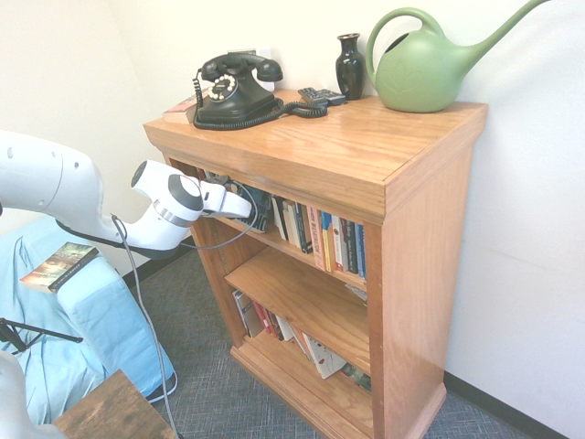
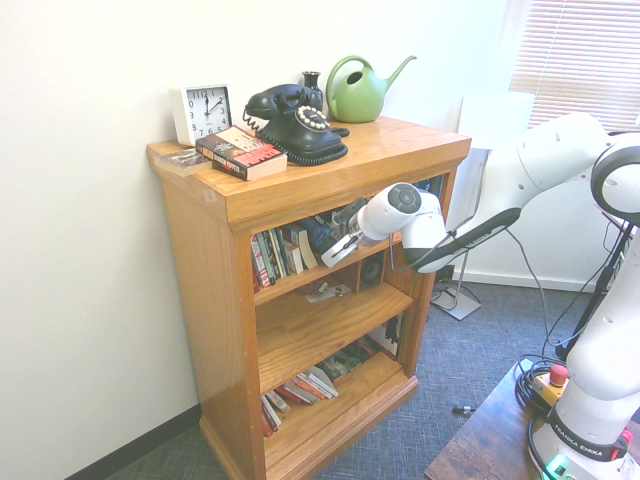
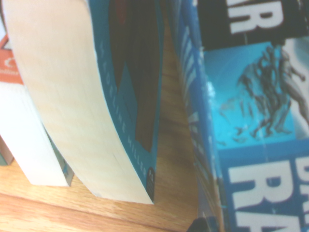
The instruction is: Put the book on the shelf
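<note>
The gripper [image 2: 332, 252] reaches into the top opening of the shelf [image 1: 320, 151], just under the thick top board. Its fingers are around the book [image 2: 322, 232], a dark blue paperback that stands on the upper plank inside the opening, right at the fingertips. In the first exterior view the gripper [image 1: 245, 207] is partly hidden by the shelf's front edge, and the book [image 1: 260, 207] shows as a dark shape just beyond it. From the exterior views I cannot tell for certain how tightly the fingers close on the cover.

In the wrist view the book [image 3: 251, 135] fills the near side, with big white letters and a bright blue picture on its cover. Just beside it, with a narrow strip of bare wood between, leans another paperback [image 3: 96, 106] with cream page edges and a blue cover, curving away from the book.

Past the gripper, further along the same plank, stands a row of upright books [image 1: 329, 240]. Above the gripper, on the shelf's top, sit a black telephone [image 1: 233, 90], a dark vase [image 1: 350, 66] and a green watering can [image 1: 430, 64]. A white clock [image 2: 201, 112] and a flat reddish book [image 2: 240, 152] sit there too.
</note>
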`<state>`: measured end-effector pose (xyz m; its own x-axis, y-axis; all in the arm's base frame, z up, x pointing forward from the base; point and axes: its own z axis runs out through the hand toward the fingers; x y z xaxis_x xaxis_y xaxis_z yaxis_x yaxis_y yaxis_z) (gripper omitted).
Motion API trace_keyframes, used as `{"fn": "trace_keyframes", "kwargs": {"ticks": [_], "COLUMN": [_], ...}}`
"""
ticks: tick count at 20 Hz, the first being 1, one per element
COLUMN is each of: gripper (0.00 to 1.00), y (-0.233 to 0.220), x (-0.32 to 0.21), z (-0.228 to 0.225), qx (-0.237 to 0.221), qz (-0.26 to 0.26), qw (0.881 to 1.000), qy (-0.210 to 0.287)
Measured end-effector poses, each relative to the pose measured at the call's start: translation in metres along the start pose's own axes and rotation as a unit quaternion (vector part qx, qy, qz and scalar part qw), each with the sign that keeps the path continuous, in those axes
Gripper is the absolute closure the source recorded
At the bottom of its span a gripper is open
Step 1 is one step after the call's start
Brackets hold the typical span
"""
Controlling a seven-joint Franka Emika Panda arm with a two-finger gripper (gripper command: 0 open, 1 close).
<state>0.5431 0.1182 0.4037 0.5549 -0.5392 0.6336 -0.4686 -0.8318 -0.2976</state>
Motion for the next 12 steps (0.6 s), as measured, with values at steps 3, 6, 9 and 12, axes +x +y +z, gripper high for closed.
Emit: {"fn": "trace_keyframes", "kwargs": {"ticks": [3,6,9,12], "gripper": [1.0,0.0,0.0,0.0], "y": [-0.0003,-0.0008,-0.001,-0.0017], "x": [-0.0009,-0.0018,-0.0018,-0.0018], "z": [0.0005,0.0006,0.0006,0.0005], "qx": [0.0,0.0,0.0,-0.002], "qz": [-0.003,-0.004,-0.004,-0.001], "qw": [1.0,1.0,1.0,1.0], "qy": [0.001,0.001,0.001,0.0]}}
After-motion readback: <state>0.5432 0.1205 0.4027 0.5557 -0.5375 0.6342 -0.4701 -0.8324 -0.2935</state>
